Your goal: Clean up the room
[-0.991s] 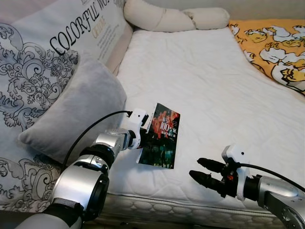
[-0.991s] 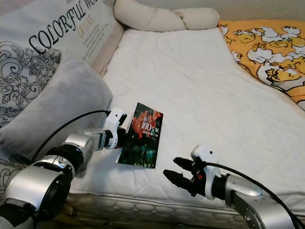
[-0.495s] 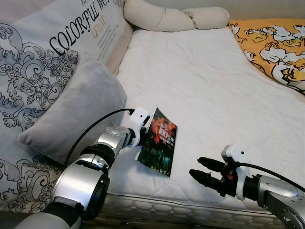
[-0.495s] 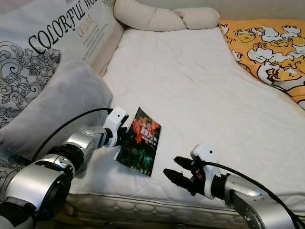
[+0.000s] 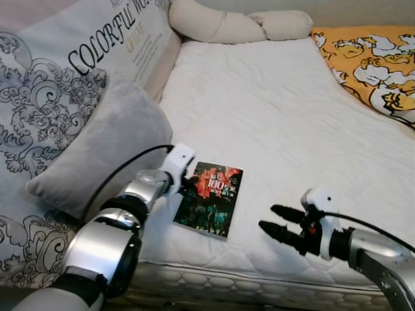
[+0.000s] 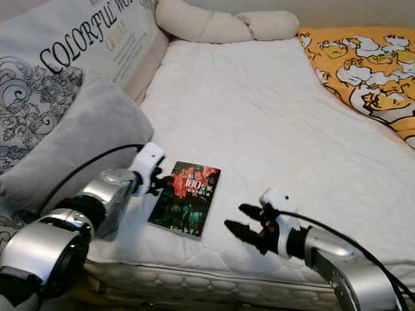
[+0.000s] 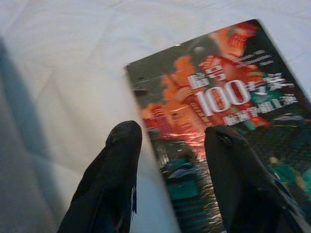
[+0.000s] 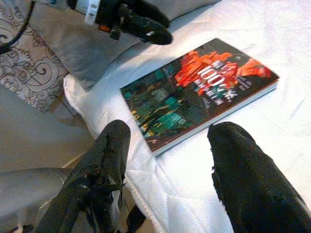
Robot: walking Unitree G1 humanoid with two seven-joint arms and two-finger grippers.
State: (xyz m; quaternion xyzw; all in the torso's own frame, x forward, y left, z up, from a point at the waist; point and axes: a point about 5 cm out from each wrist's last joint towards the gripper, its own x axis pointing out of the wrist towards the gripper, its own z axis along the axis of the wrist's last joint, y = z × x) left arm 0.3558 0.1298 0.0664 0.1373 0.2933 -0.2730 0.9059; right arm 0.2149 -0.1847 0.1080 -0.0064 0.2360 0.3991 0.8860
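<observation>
Book lies flat on the bed, near edge, left of center. Left gripper sits at its left edge, jaws parted, holding nothing. Right gripper waits open, just right. Looks like a thin, glossy paperback: light, slippery, bendy. I'd pinch the spine edge.

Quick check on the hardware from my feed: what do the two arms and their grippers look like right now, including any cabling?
Both arms are silver metal with rounded, segmented joints and dark bands between them. The left gripper and right gripper each carry two long, matte black, tapered fingers on a white housing at the wrist. A thin black cable loops from each white housing back along its arm. A small orange-red detail shows at the right gripper's base.
</observation>
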